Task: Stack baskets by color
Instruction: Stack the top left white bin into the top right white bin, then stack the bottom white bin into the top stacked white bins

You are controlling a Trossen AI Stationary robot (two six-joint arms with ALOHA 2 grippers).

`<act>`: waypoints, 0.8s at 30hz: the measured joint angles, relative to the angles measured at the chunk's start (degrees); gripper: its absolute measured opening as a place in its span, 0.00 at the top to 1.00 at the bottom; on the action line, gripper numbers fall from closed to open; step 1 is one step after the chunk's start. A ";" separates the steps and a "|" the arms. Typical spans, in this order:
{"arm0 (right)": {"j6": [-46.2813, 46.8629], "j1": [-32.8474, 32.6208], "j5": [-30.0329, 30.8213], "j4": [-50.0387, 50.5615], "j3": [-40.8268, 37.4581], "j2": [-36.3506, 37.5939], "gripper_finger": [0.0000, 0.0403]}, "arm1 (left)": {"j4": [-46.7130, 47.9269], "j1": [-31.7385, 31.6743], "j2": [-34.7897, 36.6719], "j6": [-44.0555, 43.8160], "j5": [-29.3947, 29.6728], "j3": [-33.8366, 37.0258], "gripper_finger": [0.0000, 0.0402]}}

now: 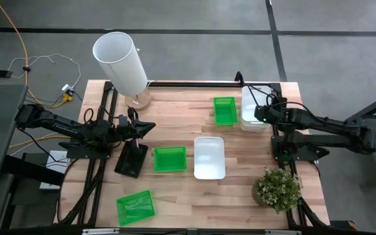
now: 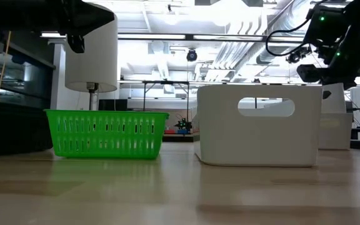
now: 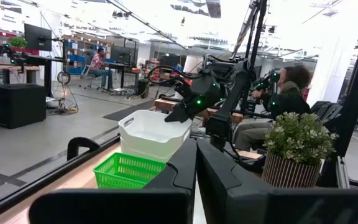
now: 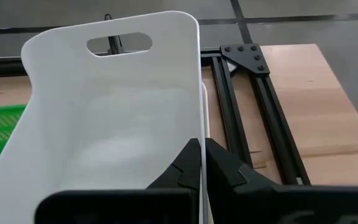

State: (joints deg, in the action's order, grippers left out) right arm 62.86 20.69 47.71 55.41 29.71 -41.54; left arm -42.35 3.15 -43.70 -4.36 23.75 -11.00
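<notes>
Wooden tabletop (image 1: pixel 240 186) under us, our right pincer (image 1: pixel 261 116) is shut on the rim of the top one of the stacked white baskets (image 1: pixel 251 121); we should open before fetching the loose white basket (image 1: pixel 209 157).

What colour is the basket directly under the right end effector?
White basket, under the shut right end effector; right wrist view shows it best.

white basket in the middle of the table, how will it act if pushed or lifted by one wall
The white basket has smooth solid walls, so it probably slides easily on the wooden table. It sits empty and looks thin-walled, so likely light. Lifted by one wall, it may tilt and flex slightly.
</notes>
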 joint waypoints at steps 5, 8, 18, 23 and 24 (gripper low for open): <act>0.06 -0.02 -0.03 -0.02 0.00 0.00 0.99 | 0.00 0.01 0.00 0.00 0.00 0.00 1.00; -0.17 -0.02 0.05 -0.04 0.00 0.02 0.92 | 0.00 0.01 0.00 -0.02 0.00 0.00 1.00; -7.15 -0.02 1.78 -0.01 4.72 1.11 0.48 | 0.02 0.00 0.01 0.00 0.00 0.00 1.00; -12.75 -1.92 0.76 -3.33 8.62 2.18 0.39 | 0.07 -0.01 0.00 0.00 0.00 0.00 1.00; -14.39 -2.97 0.24 -6.16 8.19 2.33 0.39 | 0.09 -0.01 0.00 0.00 0.00 0.00 1.00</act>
State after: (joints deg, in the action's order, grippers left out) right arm 48.46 17.72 47.95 49.25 37.91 -39.21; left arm -42.26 3.14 -43.70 -4.36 23.75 -11.00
